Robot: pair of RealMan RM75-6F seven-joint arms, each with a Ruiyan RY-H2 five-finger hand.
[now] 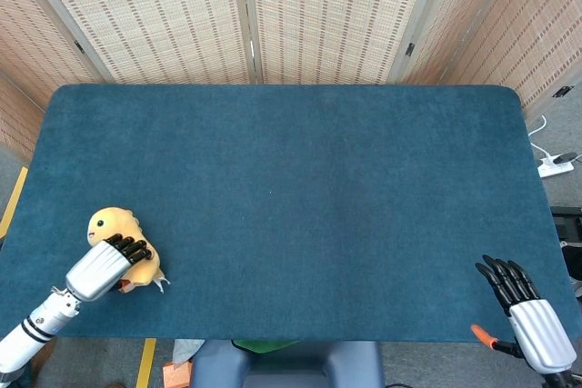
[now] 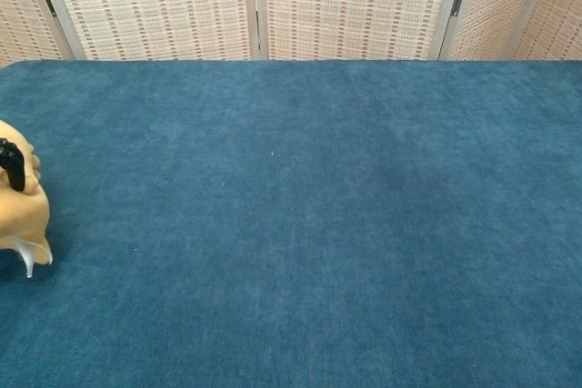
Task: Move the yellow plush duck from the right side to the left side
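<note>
left hand [image 1: 102, 267]: wrapped round the yellow plush duck [image 1: 118, 235], lower left of head view.
right hand [image 1: 520, 304]: held nothing, fingers apart, lower right corner.
step: carry looked nearly finished; duck was at the far left.
next: probably set down, let go.
table [image 1: 300, 197]: blue felt.
room: woven screens [image 1: 245, 15] behind.

Prob. lab/test setup: blue-carpeted table [image 1: 300, 179] w/ woven screens [image 1: 327, 15] behind.

High head view, low chest view, shared table [image 1: 300, 179].
</note>
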